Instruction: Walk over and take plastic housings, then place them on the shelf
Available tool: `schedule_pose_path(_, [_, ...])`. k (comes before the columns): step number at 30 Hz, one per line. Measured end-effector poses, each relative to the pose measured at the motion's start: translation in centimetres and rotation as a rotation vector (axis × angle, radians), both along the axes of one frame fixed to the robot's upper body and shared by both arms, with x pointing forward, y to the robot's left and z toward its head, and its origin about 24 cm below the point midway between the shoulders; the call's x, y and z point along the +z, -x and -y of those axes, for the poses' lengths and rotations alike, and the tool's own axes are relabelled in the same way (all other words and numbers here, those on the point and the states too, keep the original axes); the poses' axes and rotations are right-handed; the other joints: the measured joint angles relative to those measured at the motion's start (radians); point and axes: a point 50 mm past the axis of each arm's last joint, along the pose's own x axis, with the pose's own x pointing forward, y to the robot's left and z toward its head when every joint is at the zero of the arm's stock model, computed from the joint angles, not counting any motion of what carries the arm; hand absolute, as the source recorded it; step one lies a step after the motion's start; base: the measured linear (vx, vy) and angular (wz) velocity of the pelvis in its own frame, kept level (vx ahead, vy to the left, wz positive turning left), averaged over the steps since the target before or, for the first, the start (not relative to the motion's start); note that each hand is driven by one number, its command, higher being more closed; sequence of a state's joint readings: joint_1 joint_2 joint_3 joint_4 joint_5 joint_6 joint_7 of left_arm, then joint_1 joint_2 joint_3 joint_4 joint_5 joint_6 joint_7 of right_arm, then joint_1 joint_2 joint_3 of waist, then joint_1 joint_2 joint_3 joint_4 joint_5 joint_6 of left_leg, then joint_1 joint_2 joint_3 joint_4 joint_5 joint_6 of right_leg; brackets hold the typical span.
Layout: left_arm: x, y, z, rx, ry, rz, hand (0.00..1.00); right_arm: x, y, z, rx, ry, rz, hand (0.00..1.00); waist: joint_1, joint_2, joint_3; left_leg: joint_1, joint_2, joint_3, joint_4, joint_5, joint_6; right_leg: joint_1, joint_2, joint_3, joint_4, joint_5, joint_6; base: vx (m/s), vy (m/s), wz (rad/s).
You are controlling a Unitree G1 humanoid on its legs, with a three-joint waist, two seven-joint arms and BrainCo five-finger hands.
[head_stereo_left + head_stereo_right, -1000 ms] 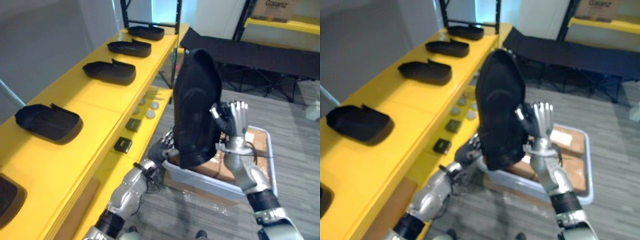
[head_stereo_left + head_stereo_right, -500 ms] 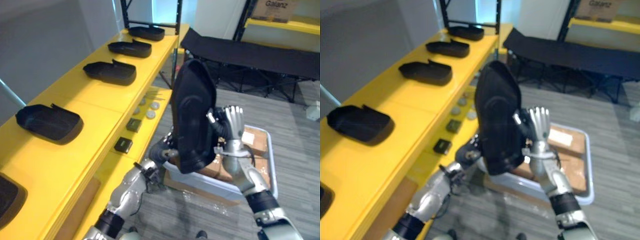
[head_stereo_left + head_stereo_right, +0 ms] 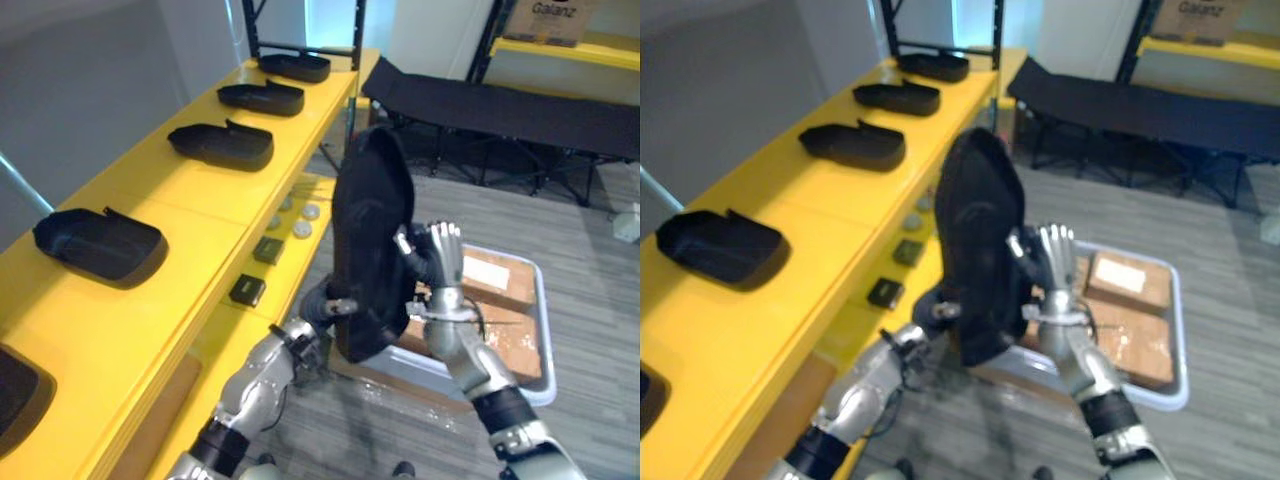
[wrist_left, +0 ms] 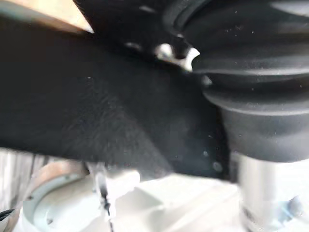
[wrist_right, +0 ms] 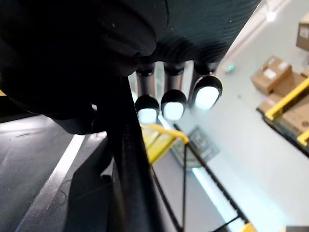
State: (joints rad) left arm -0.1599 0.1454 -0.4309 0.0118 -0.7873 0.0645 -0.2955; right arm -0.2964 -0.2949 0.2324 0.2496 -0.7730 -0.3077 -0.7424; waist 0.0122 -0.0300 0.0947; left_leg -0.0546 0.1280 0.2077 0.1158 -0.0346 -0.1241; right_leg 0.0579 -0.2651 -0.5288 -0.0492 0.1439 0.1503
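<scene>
Right now I hold one black plastic housing [image 3: 370,250] upright between my two hands, in the air just beside the yellow shelf [image 3: 215,195] and over the near end of a grey bin [image 3: 545,330] on the floor. My right hand [image 3: 443,262] is at the housing's right side, fingers [image 5: 174,104] straight and side by side, gripping its edge between thumb and fingers. My left hand [image 3: 322,300] meets the housing low on its other side; whether it is spread or curled there I cannot tell, because the housing covers it. On the shelf top five more housings [image 3: 98,245] lie in a row, hollow side up, well apart from each other. Small dark squares [image 3: 246,290] and grey discs [image 3: 300,228] lie on the lower board. The bin holds brown cardboard boxes [image 3: 500,275] with pale labels too small to read. A carton [image 3: 545,20] on a far shelf bears print.
</scene>
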Motion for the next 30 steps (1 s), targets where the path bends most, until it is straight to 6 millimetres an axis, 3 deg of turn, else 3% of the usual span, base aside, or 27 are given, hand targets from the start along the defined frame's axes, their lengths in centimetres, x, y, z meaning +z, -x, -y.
schedule_pose_path(1, [0.0, 0.0, 0.0, 0.001, -0.001, -0.001, 0.0, -0.1, 0.0, -0.1, 0.005, -0.007, -0.004, 1.0, 0.0, 0.0, 0.0, 0.0, 0.0, 0.0, 0.0, 0.0, 0.0, 0.0, 0.0, 0.0, 0.0, 0.0, 0.0, 0.0, 0.0, 0.0])
schedule_pose_path(2, [0.0, 0.0, 0.1, 0.004, -0.004, -0.002, 1.0, -0.1, 0.1, -0.3, 0.014, -0.014, -0.009, 1.0, 0.001, 0.0, 0.0, 0.0, 0.0, -0.001, 0.0, 0.0, 0.0, 0.001, 0.0, -0.001, 0.0, 0.0, 0.0, 0.0, 0.0, 0.0])
schedule_pose_path(11, [0.1, -0.3, -0.6, 0.125, -0.045, 0.032, 1.0, -0.3, 0.0, -0.5, 0.024, -0.088, -0.037, 1.0, 0.002, 0.022, -0.013, 0.001, -0.001, -0.003, 0.0, 0.0, 0.0, 0.006, 0.001, -0.004, -0.009, 0.001, 0.002, 0.0, 0.0, 0.0])
schedule_pose_path(30, [-0.5, -0.1, -1.5, 0.206, -0.104, 0.029, 1.0, -1.3, 0.1, -1.1, 0.003, -0.082, -0.061, 1.0, 0.005, 0.02, -0.015, 0.002, 0.0, -0.003, -0.001, 0.0, 0.0, 0.016, 0.006, -0.008, -0.025, 0.008, 0.005, 0.0, 0.0, 0.01])
